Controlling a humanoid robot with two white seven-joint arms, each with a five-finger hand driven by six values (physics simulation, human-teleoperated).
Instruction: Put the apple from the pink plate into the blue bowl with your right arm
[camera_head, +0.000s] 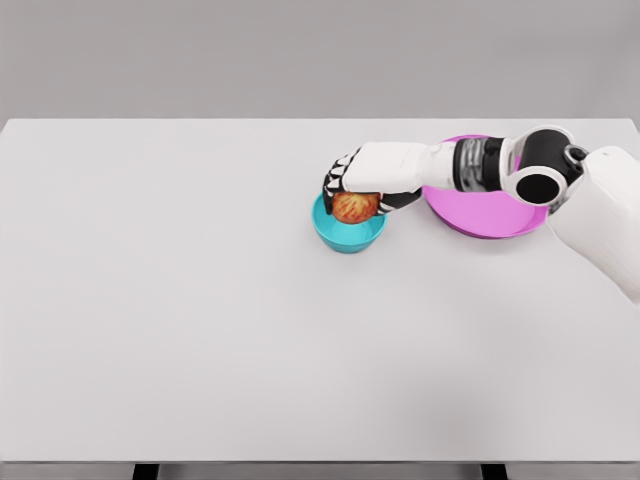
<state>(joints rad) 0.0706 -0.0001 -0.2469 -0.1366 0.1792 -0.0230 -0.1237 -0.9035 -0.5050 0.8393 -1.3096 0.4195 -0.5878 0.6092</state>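
The right hand reaches in from the right edge, palm down, its fingers curled around the apple and holding it from above. The apple sits directly over the opening of the blue bowl, low enough that its underside appears level with or just inside the rim; whether it touches the bowl's floor cannot be told from this 1 view. The forearm crosses above the pink plate, which lies just to the right of the bowl and shows no fruit on its visible part.

The step in hand looks like the release. To do it well, the hand should stay centred over the bowl, settle a little lower so the apple has almost no drop, then open all 5 fingers together so the fruit is not nudged sideways against the rim. After that, lifting straight up before pulling back would keep the fingers from tipping the light bowl on the white table.
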